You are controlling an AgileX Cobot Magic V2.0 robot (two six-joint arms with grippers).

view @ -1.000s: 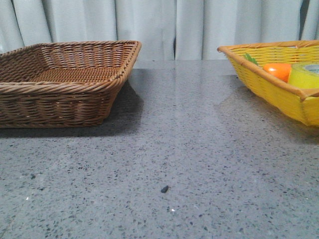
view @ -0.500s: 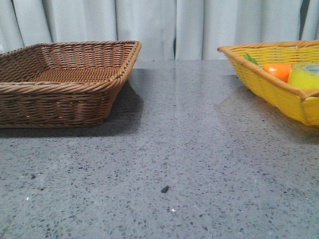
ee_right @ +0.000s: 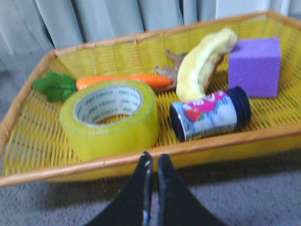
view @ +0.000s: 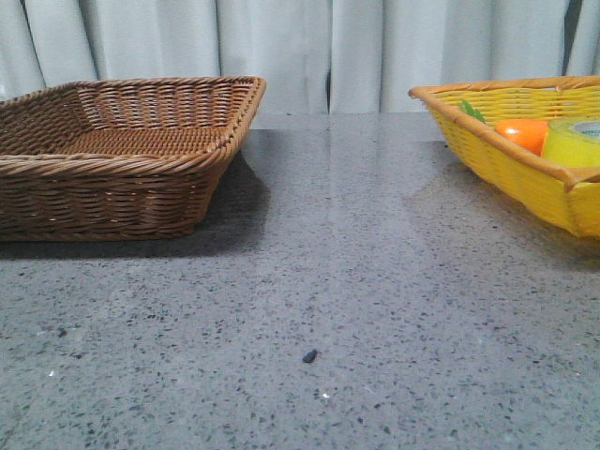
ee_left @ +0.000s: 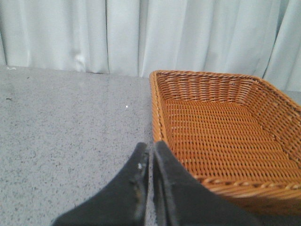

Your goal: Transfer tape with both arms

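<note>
Seeing the tape (ee_right: 110, 120) flat on its side in the yellow basket (ee_right: 28, 136), near the front rim: wide translucent yellow roll, white core with green print inside. From the front view it shows as a yellow-green lump (view: 573, 142) at the far right edge, poking above the rim of the yellow basket (view: 497, 155).

Same basket also holds a carrot (ee_right: 123, 81) with green leaves, just behind the tape, plus a yellow banana-shaped item (ee_right: 203, 63), a purple block (ee_right: 256, 66) and a small can (ee_right: 209, 114) lying on its side beside the tape. Carrot's orange end (view: 525, 134) is visible from the front too.

Brown wicker basket (view: 122, 155) sits on the left of the grey speckled table (view: 328, 281), well apart from the yellow one. I see nothing inside it (ee_left: 225, 136).

Left gripper (ee_left: 149, 162): fingers pressed together, holding nothing, just outside the brown basket's rim. Right gripper (ee_right: 153, 169): fingers nearly touching, holding nothing, just outside the yellow basket's front rim, facing the tape.
</note>
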